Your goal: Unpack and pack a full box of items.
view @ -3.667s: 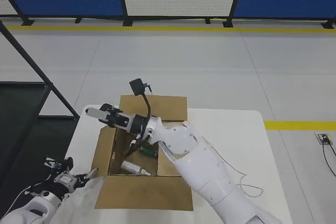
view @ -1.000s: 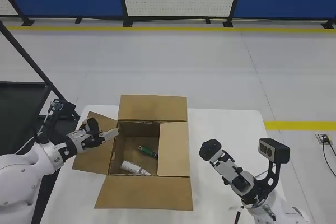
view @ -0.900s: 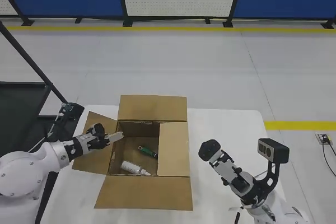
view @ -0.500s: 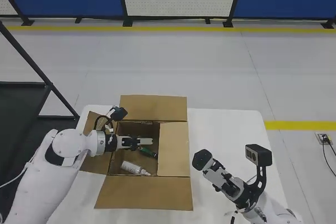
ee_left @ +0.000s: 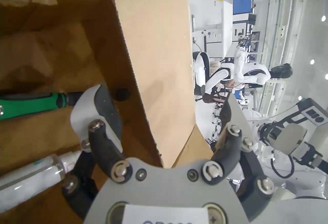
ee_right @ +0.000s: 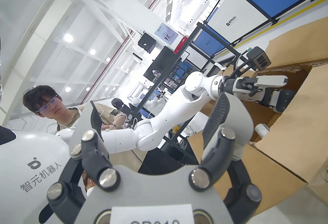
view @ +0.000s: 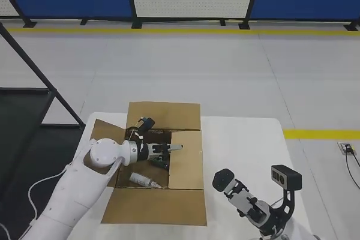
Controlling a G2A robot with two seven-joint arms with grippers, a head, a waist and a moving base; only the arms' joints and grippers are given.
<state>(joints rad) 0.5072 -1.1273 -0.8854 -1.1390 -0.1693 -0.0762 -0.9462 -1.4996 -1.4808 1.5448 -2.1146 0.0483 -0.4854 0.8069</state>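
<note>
An open cardboard box (view: pixel 186 207) stands on the white table (view: pixel 240 138). Inside lie a green-handled tool (ee_left: pixel 30 105) and a white bottle (view: pixel 145 180), which also shows in the left wrist view (ee_left: pixel 30 173). My left gripper (view: pixel 170 153) is inside the box at its right side, open (ee_left: pixel 166 112). One finger (ee_left: pixel 102 107) is next to the green tool, and the box's right flap is between the two fingers. My right gripper (ee_right: pixel 157 119) is open and holds nothing, off the box's front right corner (view: pixel 225 180), facing the box.
The box's flaps are folded out: back flap (view: pixel 165 114), left flap (view: pixel 99 159), front flap (view: pixel 189 162). A black frame (view: pixel 36 72) stands left of the table. The table surface right of the box is bare.
My left arm has swung from the left flap across the box, so its gripper now sits at the right flap. My right arm has shifted slightly nearer the table's front.
</note>
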